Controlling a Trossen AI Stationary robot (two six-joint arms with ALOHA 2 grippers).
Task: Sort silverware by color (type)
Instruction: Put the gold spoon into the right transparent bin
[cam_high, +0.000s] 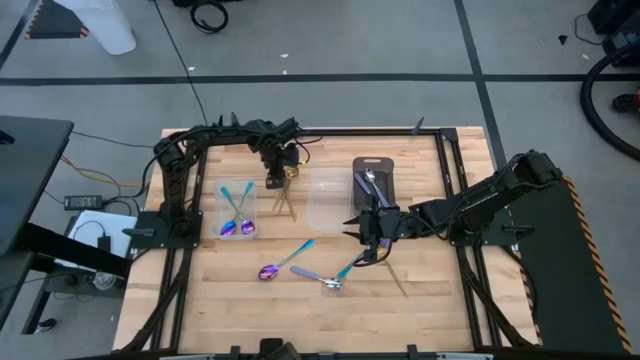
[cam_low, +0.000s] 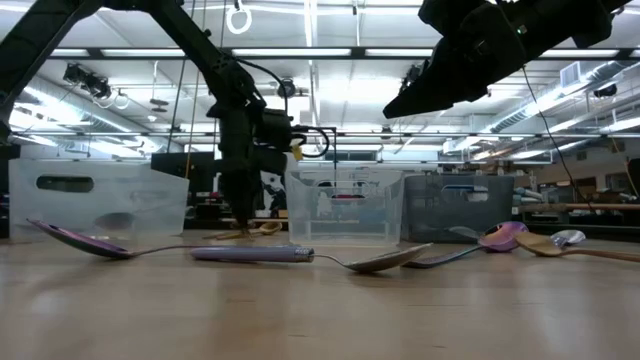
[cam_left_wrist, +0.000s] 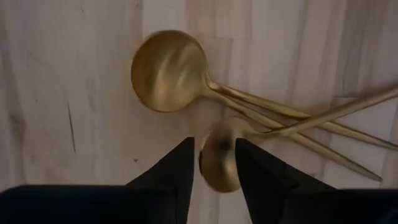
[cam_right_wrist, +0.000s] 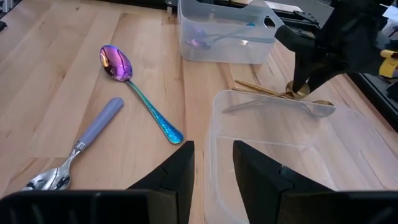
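**Left gripper down on gold spoons, far bench**

Left gripper sits low over the gold spoons, far-centre of the bench, just left of the clear bin. Fingers apart, straddling the smaller gold bowl; can't tell if they touch it, nothing lifted. Handles of the gold pieces cross toward the near side, so judged risk: a pinch at the bowl slips or drags a neighbour. Better to close on the neck just behind the bowl, square to it, then lift straight up.

Right gripper hovers mid-bench by the clear bin's near edge, fingers apart, holding nothing.

Purple spoon and lilac-handled silver spoon lie loose on near bench. Two purple-blue spoons already in left bin. Silver pieces in dark tray, far right.
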